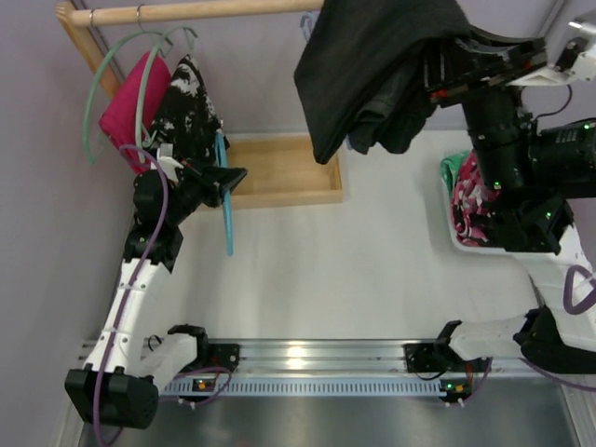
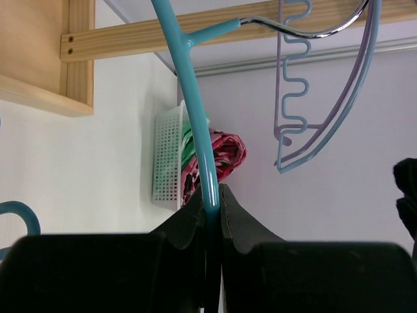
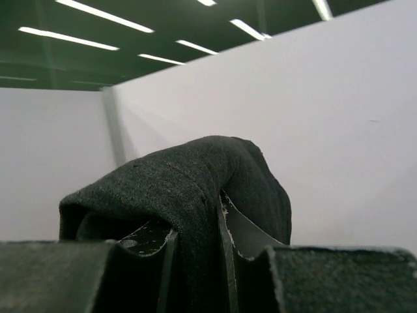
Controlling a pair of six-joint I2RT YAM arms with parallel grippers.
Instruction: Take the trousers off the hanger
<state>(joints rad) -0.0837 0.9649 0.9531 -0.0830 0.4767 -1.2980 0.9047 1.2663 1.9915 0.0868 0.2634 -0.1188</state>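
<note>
At left hand [image 1: 230, 179], hanger [image 1: 227, 228] running near-to-far, trousers [image 1: 372, 65] bunched apart

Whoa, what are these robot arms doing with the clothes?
The left arm has its jaws shut on the thin teal hanger and holds it out over the table. The right arm has its jaws shut on the black trousers and holds them up high, well away from the hanger. So the trousers look to be off the hanger already. They hang bunched from the right arm and are not yet put down.
</note>
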